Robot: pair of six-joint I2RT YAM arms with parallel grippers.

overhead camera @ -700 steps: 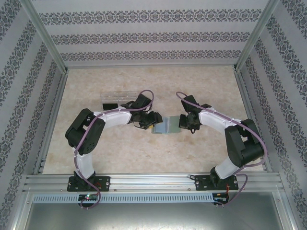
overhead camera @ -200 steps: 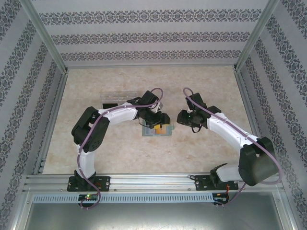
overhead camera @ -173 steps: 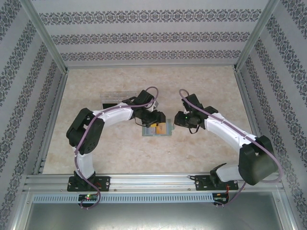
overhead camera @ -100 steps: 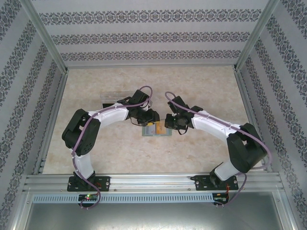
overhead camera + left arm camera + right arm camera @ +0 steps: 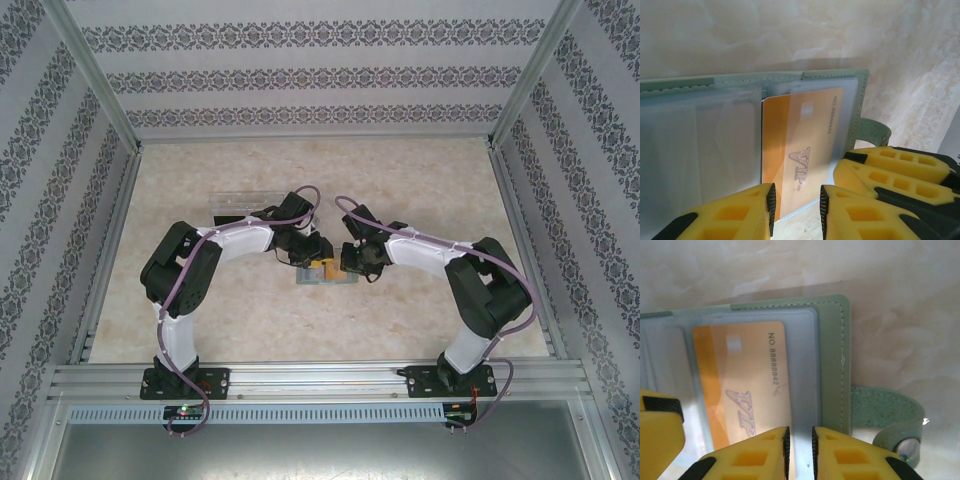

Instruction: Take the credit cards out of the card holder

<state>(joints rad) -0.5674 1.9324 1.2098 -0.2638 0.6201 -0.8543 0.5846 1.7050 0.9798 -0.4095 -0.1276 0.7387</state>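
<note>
Beige marbled tabletop [image 5: 420, 190]. Sage-green card holder [image 5: 832, 365]: lying open at table centre between both arms, closing tab [image 5: 880, 410] out to one side. Orange VIP card [image 5: 800, 145]: inside a clear pocket of the holder. Left gripper [image 5: 796, 210]: jaws part-way apart at the card's near edge; grip cannot be told. Right gripper [image 5: 800, 450]: jaws slightly apart over the pocket; grip cannot be told.

card holder [image 5: 832, 365]: sage green | credit card [image 5: 740, 370]: orange | walls [image 5: 300, 75]: floral stripes
</note>
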